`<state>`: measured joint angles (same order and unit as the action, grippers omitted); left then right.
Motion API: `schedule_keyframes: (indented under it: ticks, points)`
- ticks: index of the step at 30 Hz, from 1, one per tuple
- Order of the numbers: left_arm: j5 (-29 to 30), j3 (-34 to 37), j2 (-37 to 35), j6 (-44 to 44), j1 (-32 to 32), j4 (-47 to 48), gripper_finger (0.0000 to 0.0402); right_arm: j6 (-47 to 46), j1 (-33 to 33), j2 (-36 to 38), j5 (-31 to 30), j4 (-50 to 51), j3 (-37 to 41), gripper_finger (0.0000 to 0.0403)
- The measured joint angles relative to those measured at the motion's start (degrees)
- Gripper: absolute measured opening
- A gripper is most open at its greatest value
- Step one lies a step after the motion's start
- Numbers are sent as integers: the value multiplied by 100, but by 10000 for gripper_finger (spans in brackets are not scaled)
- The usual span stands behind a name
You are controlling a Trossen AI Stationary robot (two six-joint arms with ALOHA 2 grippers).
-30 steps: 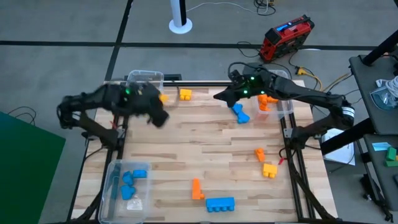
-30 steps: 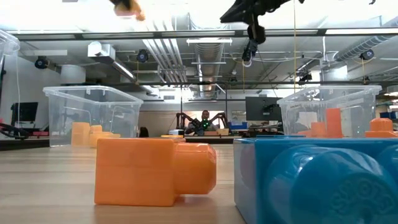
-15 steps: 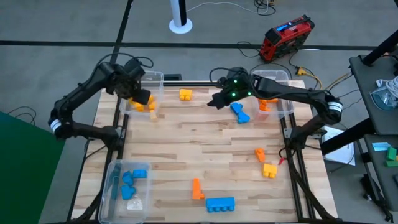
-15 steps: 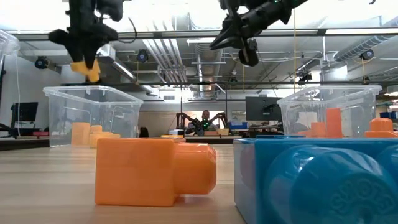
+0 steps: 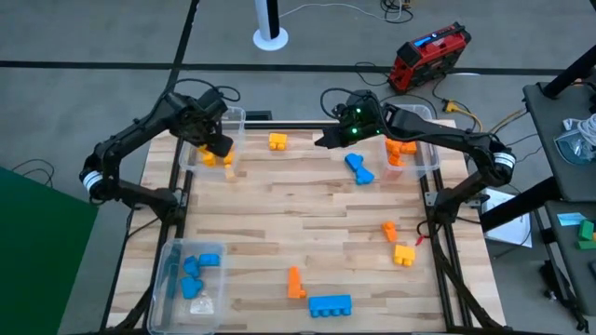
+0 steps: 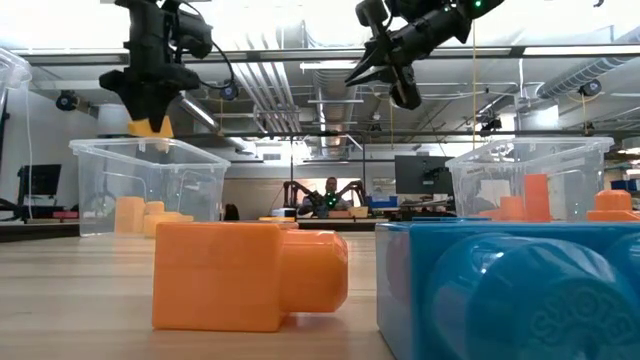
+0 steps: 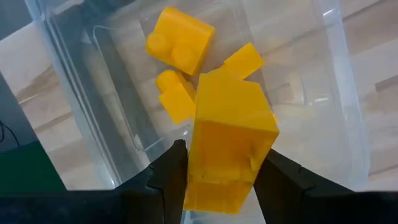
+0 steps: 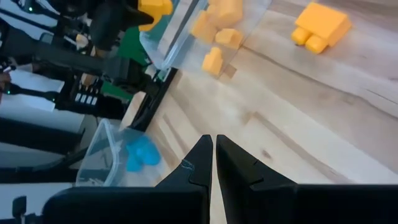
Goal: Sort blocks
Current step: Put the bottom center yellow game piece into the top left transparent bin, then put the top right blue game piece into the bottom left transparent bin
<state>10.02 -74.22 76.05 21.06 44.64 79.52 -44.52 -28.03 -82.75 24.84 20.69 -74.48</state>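
Both arms have edged slightly: left gripper point(image 7: 217, 186), upper left, jaws pinching a light, rigid, probably slick yellow block point(image 7: 230, 146) by flat sides; right gripper point(image 8: 210, 163), upper centre, jaws pressed together.

Table point(image 5: 279, 223) centre bare planks; open passage between far and near rows. Obstacles: blue block point(image 5: 358, 168) and yellow block point(image 5: 277, 141) far side, clear bins point(image 5: 189, 149) at corners, orange block point(image 5: 295, 283) near front edge.
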Motion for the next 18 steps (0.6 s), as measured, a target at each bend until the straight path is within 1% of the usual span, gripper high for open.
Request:
schedule_keyframes:
  ticks: [9,15,18]
  points:
    - [11,0,131,-37,-2,-159,162,-8,-41,14,2,1,0,13]
    - [11,-1,168,-64,-2,-246,190,-18,-38,21,3,2,0,13]
    - [9,-119,169,-93,-11,-247,201,-111,-37,87,9,7,0,13]
